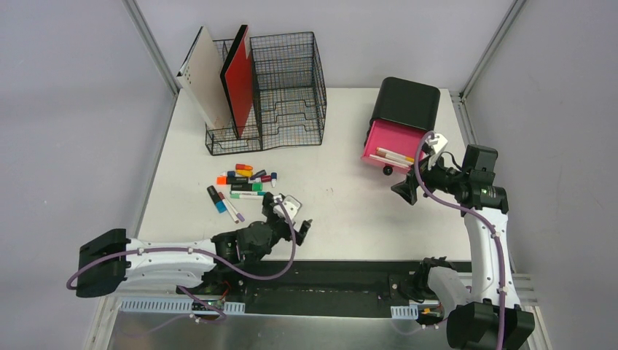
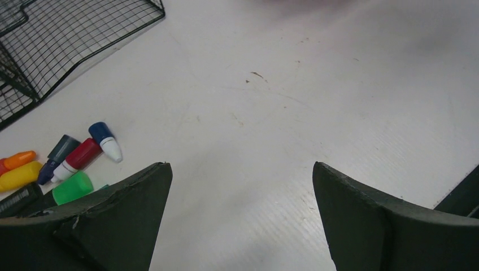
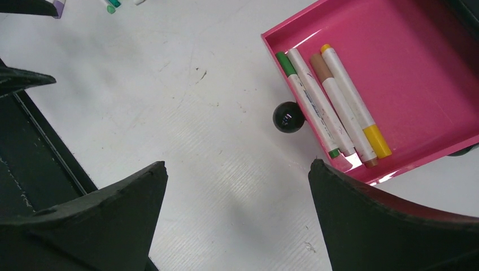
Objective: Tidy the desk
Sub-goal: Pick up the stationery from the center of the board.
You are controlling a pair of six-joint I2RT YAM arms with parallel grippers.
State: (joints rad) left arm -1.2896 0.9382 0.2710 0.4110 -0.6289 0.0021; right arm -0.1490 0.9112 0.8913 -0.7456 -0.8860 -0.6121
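The desk (image 1: pixel 342 211) is a white tabletop with a black strip along its front. A loose pile of coloured markers (image 1: pixel 244 182) lies left of centre. My left gripper (image 1: pixel 290 214) is open and empty, just right of the pile, low over bare desk (image 2: pixel 271 113). In the left wrist view the gripper (image 2: pixel 242 169) has markers (image 2: pixel 79 158) to its left. My right gripper (image 1: pixel 415 179) is open and empty, just in front of the open pink drawer (image 1: pixel 393 142). In the right wrist view the gripper (image 3: pixel 237 166) is left of the drawer (image 3: pixel 418 68), which holds several markers (image 3: pixel 333 101).
A black wire-mesh organizer (image 1: pixel 291 87) with a white and a red board stands at the back left; its corner shows in the left wrist view (image 2: pixel 56 45). The drawer belongs to a black box (image 1: pixel 407 102) at the back right. The drawer's black knob (image 3: pixel 288 117) points toward me.
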